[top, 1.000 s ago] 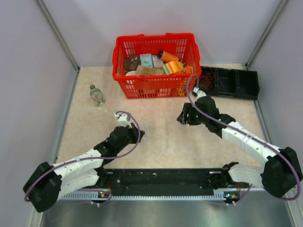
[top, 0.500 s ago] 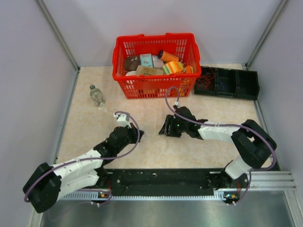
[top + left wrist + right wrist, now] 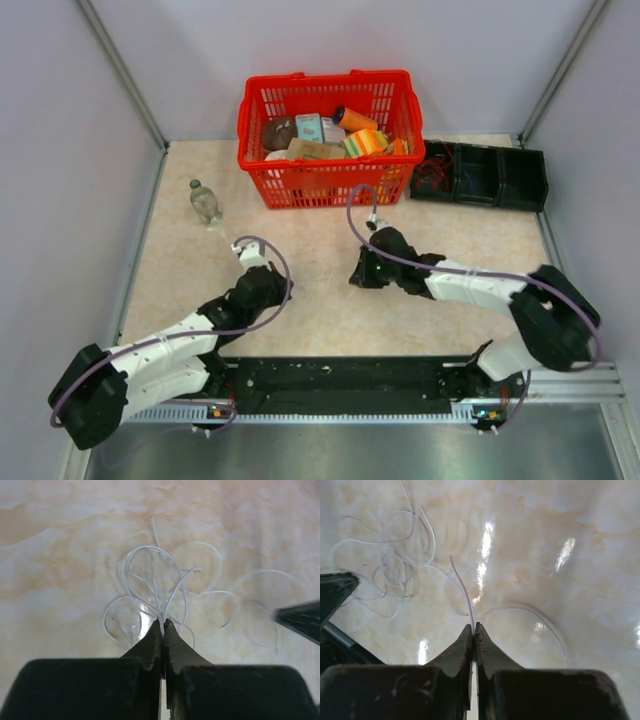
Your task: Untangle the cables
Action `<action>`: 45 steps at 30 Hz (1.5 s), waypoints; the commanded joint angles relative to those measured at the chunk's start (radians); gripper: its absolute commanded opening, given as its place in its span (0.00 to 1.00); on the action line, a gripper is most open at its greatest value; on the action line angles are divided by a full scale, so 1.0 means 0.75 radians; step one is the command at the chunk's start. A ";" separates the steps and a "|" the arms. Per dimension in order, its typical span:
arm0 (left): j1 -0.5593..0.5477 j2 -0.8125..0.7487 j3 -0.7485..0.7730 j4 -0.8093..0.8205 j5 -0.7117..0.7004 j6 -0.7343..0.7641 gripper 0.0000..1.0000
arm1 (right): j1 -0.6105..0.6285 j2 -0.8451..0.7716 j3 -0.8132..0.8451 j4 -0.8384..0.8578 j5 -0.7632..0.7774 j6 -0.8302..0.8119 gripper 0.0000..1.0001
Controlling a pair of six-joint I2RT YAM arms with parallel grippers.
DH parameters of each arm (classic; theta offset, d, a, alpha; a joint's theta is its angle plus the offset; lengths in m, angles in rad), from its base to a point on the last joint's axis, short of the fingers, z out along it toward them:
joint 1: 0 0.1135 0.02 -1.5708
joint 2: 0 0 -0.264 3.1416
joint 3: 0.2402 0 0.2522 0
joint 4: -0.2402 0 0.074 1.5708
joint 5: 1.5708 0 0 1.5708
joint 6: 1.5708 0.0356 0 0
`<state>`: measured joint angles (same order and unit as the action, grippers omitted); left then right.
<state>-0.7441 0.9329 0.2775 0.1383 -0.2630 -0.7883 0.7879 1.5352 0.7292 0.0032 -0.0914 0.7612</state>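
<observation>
Cables (image 3: 160, 580), thin white loops, lie tangled on the beige table (image 3: 180, 290) between the two arms, nearer than the red basket (image 3: 325, 185). The left gripper (image 3: 163, 623) is pinched tight on a white strand at the tangle's near edge. The right gripper (image 3: 473, 626) is clamped on another white strand rising from its tips. From above, the wires are too fine to make out.

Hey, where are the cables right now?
The cables lie on the table near its middle, in front of the red basket, between the left gripper and right gripper, which each pinch a white strand.
</observation>
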 commanded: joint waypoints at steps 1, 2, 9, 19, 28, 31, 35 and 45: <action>0.002 -0.013 0.210 -0.525 -0.379 -0.331 0.00 | 0.005 -0.381 0.044 -0.194 0.226 -0.233 0.00; 0.002 -0.021 0.266 -0.651 -0.434 -0.366 0.00 | -0.003 -0.445 0.046 -0.237 0.248 -0.258 0.00; 0.002 -0.188 0.458 -0.833 -0.611 -0.223 0.00 | -0.167 -0.801 0.087 -0.470 0.271 -0.366 0.00; 0.004 -0.348 0.573 -0.984 -0.672 -0.129 0.00 | -0.214 -0.953 0.208 -0.612 0.383 -0.495 0.00; 0.004 -0.420 0.710 -1.094 -0.819 -0.019 0.00 | -0.267 -1.092 0.279 -0.741 0.586 -0.508 0.00; 0.004 -0.432 0.732 -1.103 -0.825 -0.004 0.00 | -0.269 -1.145 0.306 -0.751 0.611 -0.524 0.00; 0.004 -0.454 0.757 -1.099 -0.807 0.006 0.00 | -0.267 -1.176 0.331 -0.763 0.609 -0.534 0.00; 0.006 -0.499 0.837 -1.156 -0.817 0.033 0.00 | -0.267 -1.208 0.365 -0.773 0.645 -0.526 0.00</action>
<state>-0.7437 0.5674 0.8570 -0.7151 -0.8543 -0.7898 0.5922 0.6468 0.9493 -0.5816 0.3573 0.3756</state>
